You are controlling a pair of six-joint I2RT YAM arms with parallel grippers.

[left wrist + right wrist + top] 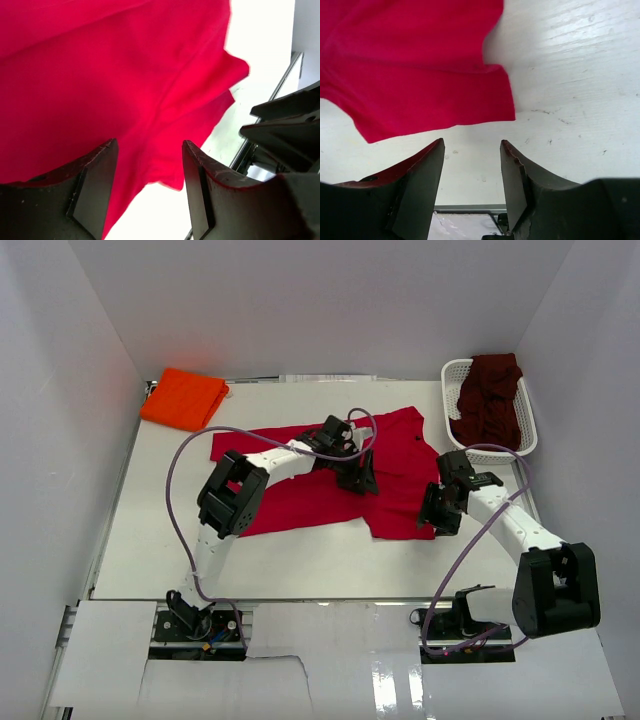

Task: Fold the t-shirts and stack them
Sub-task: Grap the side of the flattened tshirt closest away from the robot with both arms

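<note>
Folding the bright red cloth t-shirt (400,455) — left tool (150,145) hung open over it, right tool (472,142) open beside its hem; next likely called for gripping edges.

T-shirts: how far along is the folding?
Done: the bright orange cloth shirt, folded, far left. In hand: the bright red cloth shirt, spread out, left pincer and right pincer open by it. Left: the dark maroon cloth shirt, bunched in the white lattice basket.
</note>
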